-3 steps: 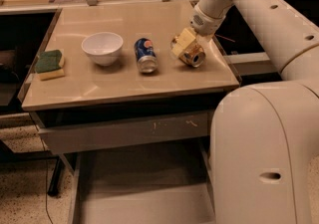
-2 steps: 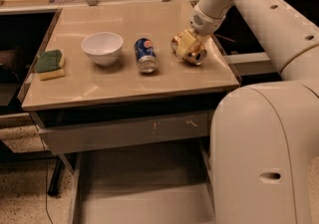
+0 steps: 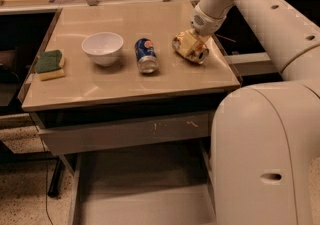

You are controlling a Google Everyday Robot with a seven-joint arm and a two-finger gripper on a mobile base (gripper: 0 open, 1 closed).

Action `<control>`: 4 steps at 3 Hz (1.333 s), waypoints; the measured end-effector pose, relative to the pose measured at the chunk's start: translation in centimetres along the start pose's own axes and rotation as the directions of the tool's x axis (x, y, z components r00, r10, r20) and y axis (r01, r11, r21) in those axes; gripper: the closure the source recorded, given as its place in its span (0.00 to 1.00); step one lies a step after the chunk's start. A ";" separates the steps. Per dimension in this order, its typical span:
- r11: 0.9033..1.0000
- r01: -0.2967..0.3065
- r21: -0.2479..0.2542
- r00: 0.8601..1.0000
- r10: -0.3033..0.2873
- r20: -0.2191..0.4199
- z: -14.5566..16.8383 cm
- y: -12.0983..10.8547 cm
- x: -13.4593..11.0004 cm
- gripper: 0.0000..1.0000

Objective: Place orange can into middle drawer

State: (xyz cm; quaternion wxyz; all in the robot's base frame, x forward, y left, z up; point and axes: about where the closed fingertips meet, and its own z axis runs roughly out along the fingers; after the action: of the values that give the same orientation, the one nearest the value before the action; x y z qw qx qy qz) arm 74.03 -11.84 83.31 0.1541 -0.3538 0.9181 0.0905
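The orange can lies on its side at the right of the tan counter. My gripper comes down from the arm at the upper right and sits right on the can, covering the top of its middle. The can's two ends and much of its side show. The middle drawer, grey with a flat floor, stands pulled open below the counter's front edge, with nothing in it.
A blue soda can lies left of the orange can. A white bowl and a green-and-yellow sponge sit further left. A grey drawer front with pale scratches is under the counter. My white arm fills the lower right.
Almost nothing has changed. The gripper stays on the orange can at the same spot, and the can has not left the counter.
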 end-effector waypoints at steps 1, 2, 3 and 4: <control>0.999 0.016 -0.039 0.999 -0.015 0.042 -1.5 -0.3 1.2 1.00; 0.999 0.017 -0.049 0.996 -0.012 0.091 -4.6 -0.2 3.6 1.00; 0.999 -0.016 -0.042 0.992 0.021 0.124 -7.4 0.9 7.4 1.00; 1.000 0.009 -0.004 0.989 -0.008 0.150 -8.8 3.2 10.1 1.00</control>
State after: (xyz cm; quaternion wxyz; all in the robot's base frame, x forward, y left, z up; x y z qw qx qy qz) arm 62.85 -18.19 88.25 0.2220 -0.3504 0.9022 0.1184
